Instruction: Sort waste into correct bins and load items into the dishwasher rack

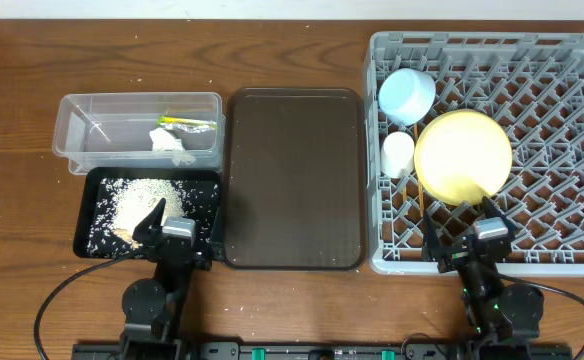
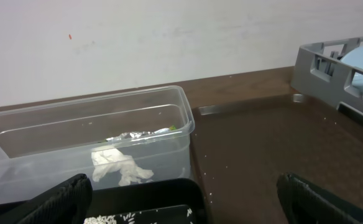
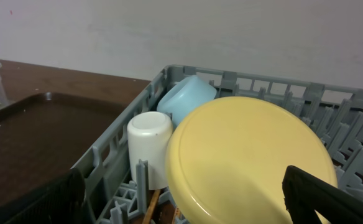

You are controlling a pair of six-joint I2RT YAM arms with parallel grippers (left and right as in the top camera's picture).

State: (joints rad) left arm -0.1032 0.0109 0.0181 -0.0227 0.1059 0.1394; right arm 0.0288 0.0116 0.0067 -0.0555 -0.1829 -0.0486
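Yellow plate, light blue bowl

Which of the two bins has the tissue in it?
The clear tub, behind the black tray; the tissue lies inside it with the wrapper. The black tray holds only rice.

We're seeing a dark brown serving tray flat on the wood table, sitting between the left end effector and right end effector, slightly ahead.

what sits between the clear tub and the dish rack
The dark brown tray lies between the clear tub and the grey rack. The overhead view shows it best.
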